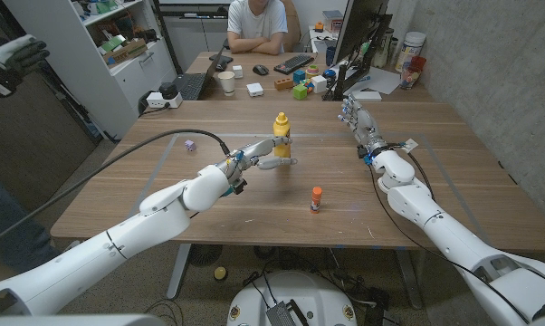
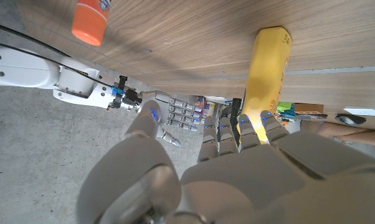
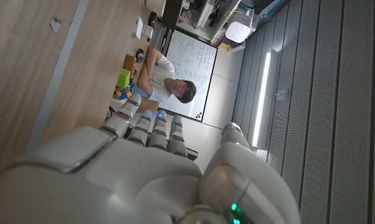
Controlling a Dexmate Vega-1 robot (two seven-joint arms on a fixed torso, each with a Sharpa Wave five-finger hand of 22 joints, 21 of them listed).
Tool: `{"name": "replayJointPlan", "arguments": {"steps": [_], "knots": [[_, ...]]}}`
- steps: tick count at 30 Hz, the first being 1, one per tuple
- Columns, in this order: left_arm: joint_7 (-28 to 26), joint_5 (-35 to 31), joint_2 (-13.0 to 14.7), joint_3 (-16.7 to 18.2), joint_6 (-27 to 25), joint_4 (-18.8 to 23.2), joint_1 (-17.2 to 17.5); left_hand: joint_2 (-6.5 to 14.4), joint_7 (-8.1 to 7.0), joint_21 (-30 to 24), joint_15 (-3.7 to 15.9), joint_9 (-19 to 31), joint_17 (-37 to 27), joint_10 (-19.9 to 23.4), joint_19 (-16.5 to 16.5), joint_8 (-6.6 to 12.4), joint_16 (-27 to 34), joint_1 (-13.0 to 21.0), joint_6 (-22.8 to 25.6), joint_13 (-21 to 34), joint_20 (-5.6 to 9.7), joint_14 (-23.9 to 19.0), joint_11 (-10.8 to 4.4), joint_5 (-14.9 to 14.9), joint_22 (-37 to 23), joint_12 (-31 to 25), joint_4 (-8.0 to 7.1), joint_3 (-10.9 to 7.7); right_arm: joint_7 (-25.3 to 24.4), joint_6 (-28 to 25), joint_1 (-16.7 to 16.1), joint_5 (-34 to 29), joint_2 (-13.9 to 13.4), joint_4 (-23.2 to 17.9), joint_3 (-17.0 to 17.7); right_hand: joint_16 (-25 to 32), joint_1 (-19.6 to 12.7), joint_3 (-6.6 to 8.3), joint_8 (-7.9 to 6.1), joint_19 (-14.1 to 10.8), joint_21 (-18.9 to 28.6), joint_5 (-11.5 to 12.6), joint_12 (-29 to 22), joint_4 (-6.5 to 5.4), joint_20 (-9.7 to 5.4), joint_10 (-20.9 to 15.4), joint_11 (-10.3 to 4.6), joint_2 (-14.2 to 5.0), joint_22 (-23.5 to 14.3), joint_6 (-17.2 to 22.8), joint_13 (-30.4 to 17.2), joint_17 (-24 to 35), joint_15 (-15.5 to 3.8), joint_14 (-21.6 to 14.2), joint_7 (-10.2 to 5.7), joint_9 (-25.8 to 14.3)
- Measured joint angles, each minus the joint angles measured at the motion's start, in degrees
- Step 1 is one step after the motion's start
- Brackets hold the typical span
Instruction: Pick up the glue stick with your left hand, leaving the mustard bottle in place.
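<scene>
The glue stick [image 1: 317, 200] is standing upright on the table [image 1: 435, 145], orange cap up, near the front edge and well apart from the mustard bottle [image 1: 281, 133], which is standing farther back toward the middle. The left hand [image 1: 259, 156] is being held just in front of and beside the bottle, fingers spread and nothing gripped; in the left wrist view its fingertips [image 2: 246, 127] are seen close against the yellow bottle [image 2: 266, 68], though contact cannot be confirmed, while the glue stick [image 2: 91, 22] is lying off to one side of the reach. The right hand [image 1: 356, 118] is being kept at the far right of the table, well clear of both things; its fingers are held open. The stick is judged to be light, stiff and smooth, a narrow cylinder likely to be tipped over by any sideways nudge. A pinch across the body just below the cap, made from above, is judged the safest hold, with the hand first being drawn away from the bottle.
</scene>
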State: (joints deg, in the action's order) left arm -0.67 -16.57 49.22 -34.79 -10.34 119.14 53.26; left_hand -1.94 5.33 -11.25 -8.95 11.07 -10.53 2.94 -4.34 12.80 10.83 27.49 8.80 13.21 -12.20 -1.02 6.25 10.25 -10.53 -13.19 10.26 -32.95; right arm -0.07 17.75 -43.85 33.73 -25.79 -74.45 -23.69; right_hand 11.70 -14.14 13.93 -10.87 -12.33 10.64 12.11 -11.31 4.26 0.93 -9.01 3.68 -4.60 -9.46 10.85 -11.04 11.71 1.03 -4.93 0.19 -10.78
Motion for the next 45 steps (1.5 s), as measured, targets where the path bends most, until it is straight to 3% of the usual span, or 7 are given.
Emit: {"name": "replayJointPlan", "arguments": {"steps": [23, 37, 45], "knots": [[4.61, -4.13, -1.08, -2.18, -0.72, 1.10, -2.44, -0.30, 0.00, -0.22, -0.06, -0.01, 0.00, 0.31, 0.43, 0.00, 0.45, 0.76, 0.00, -0.01, 0.01, -0.06, 0.30, 0.00, 0.00, 0.00, 0.00, 0.00, -0.34, -2.57, 0.28, 0.16, -1.13, -1.89, -0.01, 0.00, 0.24, 0.00, -0.44, -0.21, 0.00, 0.00, 0.00, 0.00, 0.21, -0.42, 0.21, 0.23, 0.00, 0.31, 0.00, 0.15, -0.01, 0.01, -0.31, 0.00], [5.52, -5.23, 0.92, -1.19, 0.23, 5.58, -0.15, -0.22, 0.00, -0.22, -0.55, -0.01, 0.00, 0.31, 0.43, 0.00, 0.45, 1.28, 0.00, -0.01, 0.01, -0.56, 0.30, 0.00, 0.00, -0.45, -0.24, 0.24, -0.96, -3.40, 0.23, -0.30, -1.35, -2.70, -0.27, 0.00, 0.47, -0.24, -0.44, -0.21, 0.00, 0.00, 0.00, 0.23, 0.20, -0.42, 0.21, 0.46, -0.20, 0.31, 0.00, 0.15, 0.20, 0.22, -0.30, 0.01], [6.19, -5.38, 1.97, -0.30, 2.16, 6.99, 0.96, 0.00, 0.00, -0.22, -0.63, -0.01, -0.05, 0.31, 0.74, 0.00, 0.45, 1.51, 0.00, -0.01, -0.30, -0.64, 0.30, 0.00, 0.00, -0.45, -0.24, 0.24, -2.29, -4.36, -0.99, -0.83, -2.32, -5.27, -0.23, 0.00, 0.62, -0.24, -0.44, -0.21, 0.00, 0.00, 0.00, 0.23, 0.20, -0.41, 0.21, 0.60, -0.29, 0.31, 0.00, 0.15, 0.52, -0.10, -0.30, 0.01]]}}
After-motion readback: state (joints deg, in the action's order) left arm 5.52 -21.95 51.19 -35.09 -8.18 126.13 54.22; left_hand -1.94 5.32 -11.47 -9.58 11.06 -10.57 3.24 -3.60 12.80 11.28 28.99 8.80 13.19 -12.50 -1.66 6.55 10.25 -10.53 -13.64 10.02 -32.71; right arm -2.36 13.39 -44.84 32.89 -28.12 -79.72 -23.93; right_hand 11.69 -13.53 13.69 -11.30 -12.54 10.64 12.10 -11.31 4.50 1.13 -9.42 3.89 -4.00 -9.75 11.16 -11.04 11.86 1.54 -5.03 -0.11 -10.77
